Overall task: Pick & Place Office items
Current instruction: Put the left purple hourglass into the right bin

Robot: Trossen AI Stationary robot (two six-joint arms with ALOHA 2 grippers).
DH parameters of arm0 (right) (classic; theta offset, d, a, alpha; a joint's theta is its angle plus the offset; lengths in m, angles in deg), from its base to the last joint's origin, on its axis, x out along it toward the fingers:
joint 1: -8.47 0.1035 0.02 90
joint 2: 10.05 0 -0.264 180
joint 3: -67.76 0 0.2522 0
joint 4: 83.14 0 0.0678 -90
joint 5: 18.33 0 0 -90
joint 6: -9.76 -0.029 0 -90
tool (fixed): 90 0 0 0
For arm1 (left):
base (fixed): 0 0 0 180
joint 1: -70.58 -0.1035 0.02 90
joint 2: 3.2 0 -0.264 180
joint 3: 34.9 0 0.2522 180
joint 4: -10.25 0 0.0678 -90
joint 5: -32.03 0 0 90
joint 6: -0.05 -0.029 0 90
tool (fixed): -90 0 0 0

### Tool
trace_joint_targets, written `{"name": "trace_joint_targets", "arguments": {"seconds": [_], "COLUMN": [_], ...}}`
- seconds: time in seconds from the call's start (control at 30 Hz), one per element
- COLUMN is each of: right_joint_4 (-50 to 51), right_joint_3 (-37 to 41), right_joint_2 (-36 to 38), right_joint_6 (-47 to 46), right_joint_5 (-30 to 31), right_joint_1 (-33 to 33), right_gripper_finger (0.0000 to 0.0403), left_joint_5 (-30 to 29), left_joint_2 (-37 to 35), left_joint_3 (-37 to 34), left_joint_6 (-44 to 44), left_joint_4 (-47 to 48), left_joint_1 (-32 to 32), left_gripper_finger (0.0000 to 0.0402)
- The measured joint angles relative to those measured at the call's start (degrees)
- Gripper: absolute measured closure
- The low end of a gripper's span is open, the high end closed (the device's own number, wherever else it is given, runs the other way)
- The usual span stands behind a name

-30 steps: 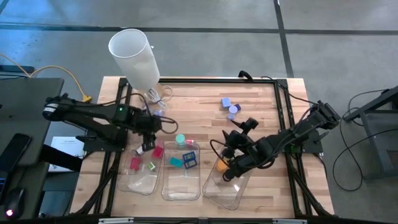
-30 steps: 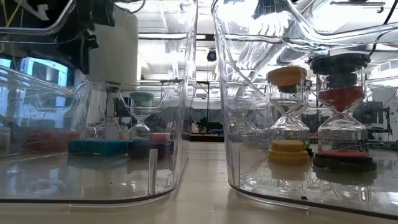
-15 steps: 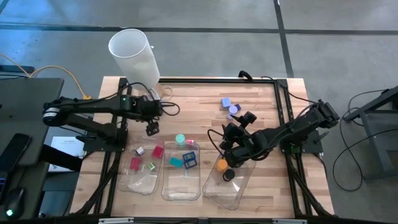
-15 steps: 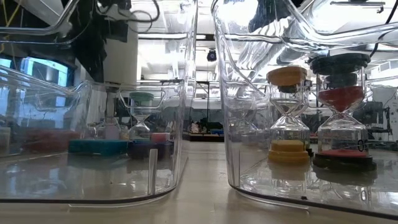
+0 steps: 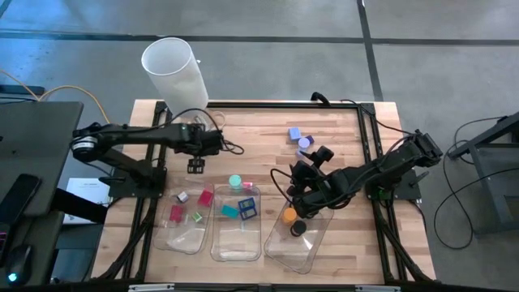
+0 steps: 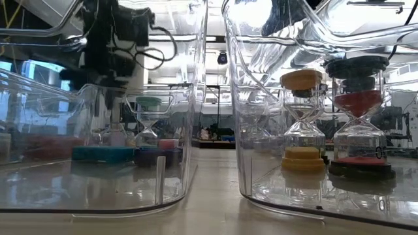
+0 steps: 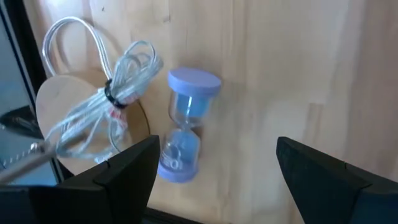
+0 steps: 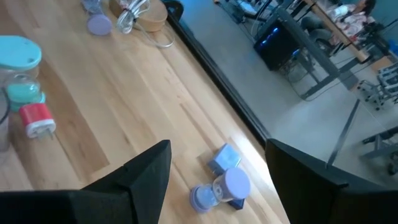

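Wooden table bearing three clear trays, my left gripper open over a lying blue hourglass beside coiled cable, my right gripper open, empty, above purple hourglass.

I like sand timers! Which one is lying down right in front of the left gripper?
The blue sand timer, lying on its side on the bare wood beside the coiled cable. The orange-capped and black-capped timers stand upright in a tray.
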Motion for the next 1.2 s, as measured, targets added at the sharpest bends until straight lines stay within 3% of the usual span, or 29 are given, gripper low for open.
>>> {"name": "trace_joint_targets", "arguments": {"seconds": [0.23, 0.9, 1.2], "right_joint_4": [0.0, 0.2, 0.3], "right_joint_3": [0.0, 0.0, 0.0], "right_joint_2": [0.0, 0.0, 0.0], "right_joint_6": [0.0, 0.0, 0.0], "right_joint_5": [-1.3, -1.3, -1.6], "right_joint_1": [0.0, 0.0, 0.0], "right_gripper_finger": [0.0152, 0.0152, 0.0152], "left_joint_5": [0.1, 10.9, 10.5], "left_joint_2": [5.8, 23.2, 22.2], "left_joint_3": [0.0, 0.3, 0.1], "left_joint_6": [-4.1, -4.5, -3.9], "left_joint_4": [-4.4, -5.2, -5.4], "left_joint_1": [-3.3, -11.2, -10.3], "left_gripper_finger": [0.0087, 0.0087, 0.0087]}}
